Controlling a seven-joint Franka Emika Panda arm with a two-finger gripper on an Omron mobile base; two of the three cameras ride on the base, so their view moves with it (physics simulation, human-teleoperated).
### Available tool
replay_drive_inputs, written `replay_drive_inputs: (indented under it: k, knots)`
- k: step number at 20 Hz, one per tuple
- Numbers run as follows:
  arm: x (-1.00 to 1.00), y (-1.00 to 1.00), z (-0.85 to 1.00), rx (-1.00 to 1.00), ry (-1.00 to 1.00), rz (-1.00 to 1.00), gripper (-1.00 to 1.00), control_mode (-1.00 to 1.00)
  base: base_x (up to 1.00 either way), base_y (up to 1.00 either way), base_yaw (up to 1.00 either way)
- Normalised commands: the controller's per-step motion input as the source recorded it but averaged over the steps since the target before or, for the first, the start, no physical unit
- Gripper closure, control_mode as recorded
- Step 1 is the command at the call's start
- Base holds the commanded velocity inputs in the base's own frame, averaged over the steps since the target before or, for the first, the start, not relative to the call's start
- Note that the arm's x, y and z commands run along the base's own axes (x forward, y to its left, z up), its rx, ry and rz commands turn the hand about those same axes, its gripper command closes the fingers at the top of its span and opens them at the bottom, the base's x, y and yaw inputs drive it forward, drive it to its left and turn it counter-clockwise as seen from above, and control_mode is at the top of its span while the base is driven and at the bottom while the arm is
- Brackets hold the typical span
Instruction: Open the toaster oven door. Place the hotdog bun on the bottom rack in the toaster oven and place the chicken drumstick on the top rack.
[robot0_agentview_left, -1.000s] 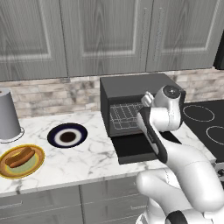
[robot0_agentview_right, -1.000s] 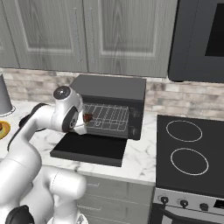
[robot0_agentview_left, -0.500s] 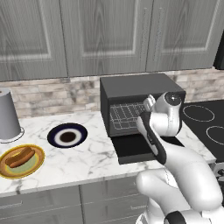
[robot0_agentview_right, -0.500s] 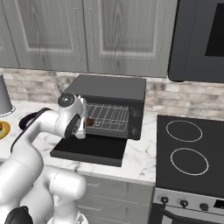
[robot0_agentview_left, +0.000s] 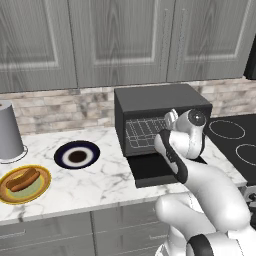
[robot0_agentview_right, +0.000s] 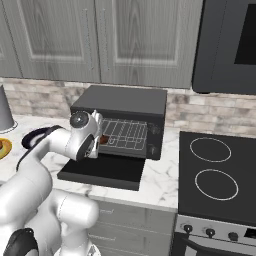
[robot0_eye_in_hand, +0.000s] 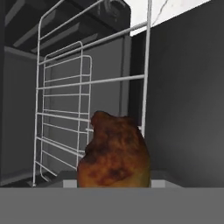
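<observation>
The toaster oven (robot0_agentview_left: 162, 107) stands on the marble counter (robot0_agentview_left: 105, 182) with the toaster oven door (robot0_agentview_right: 102, 170) dropped flat in front of it. Left of the oven lie a dark plate (robot0_agentview_left: 77, 154), a yellow plate (robot0_agentview_left: 42, 187) bearing the hotdog bun (robot0_agentview_left: 22, 179), and a grey paper towel roll. Right of the oven is the black stovetop (robot0_agentview_right: 215, 175). The gripper (robot0_agentview_right: 102, 139), partly closed, holds the chicken drumstick (robot0_eye_in_hand: 114, 153) at the oven's mouth, beside the wire racks (robot0_eye_in_hand: 65, 109); which rack it is level with I cannot tell.
</observation>
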Motion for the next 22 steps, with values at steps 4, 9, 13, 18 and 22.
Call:
replay_drive_inputs:
  k: [4, 9, 13, 18, 22]
  knots:
    - [0.11, -0.04, 0.0, 0.07, -0.07, -0.03, 1.0, -1.0, 0.0, 0.0, 0.0]
    - [0.23, -0.06, -0.25, 0.04, -0.01, 0.0, 1.0, -1.0, 0.0, 0.0, 0.0]
    - [0.26, 0.0, -0.35, 0.0, -0.01, 0.0, 1.0, -1.0, 0.0, 0.0, 0.0]
    - [0.03, 0.0, -0.15, 0.0, 0.0, 0.0, -1.0, -1.0, 0.0, 0.0, 0.0]
    - [0.0, 0.0, 0.01, 0.0, 0.0, 0.0, -1.0, -1.0, 0.0, 0.0, 0.0]
